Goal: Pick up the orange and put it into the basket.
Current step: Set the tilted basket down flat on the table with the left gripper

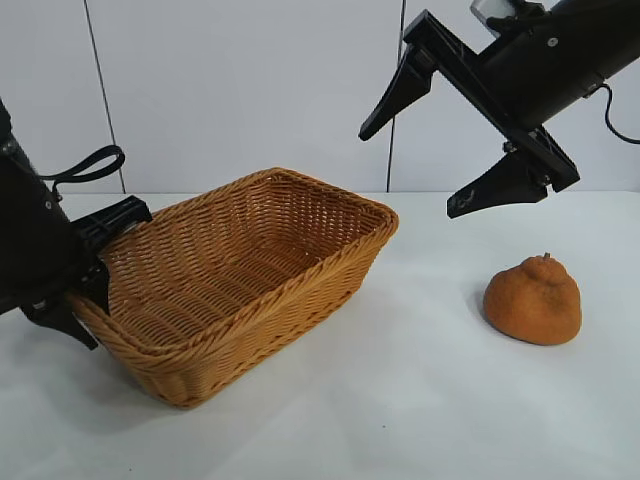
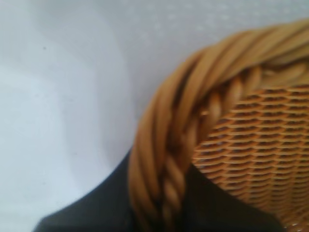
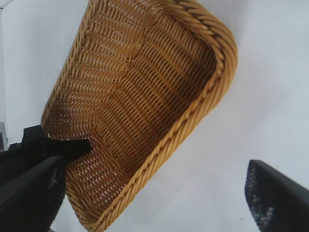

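The orange (image 1: 533,300), lumpy with a small stem on top, rests on the white table at the right, out of both wrist views. The wicker basket (image 1: 300,290) stands left of centre. My left gripper (image 1: 90,290) is shut on the basket's braided rim (image 2: 169,145) at its left end, one dark finger on each side of the braid (image 2: 164,212). My right gripper (image 1: 410,172) hangs open and empty high above the table, up and to the left of the orange. In the right wrist view it (image 3: 154,193) looks down on the basket (image 3: 193,116).
The white table (image 1: 400,400) spreads bare between basket and orange and towards the front. A white panelled wall (image 1: 250,90) stands behind. A black cable loop (image 1: 90,165) hangs by the left arm.
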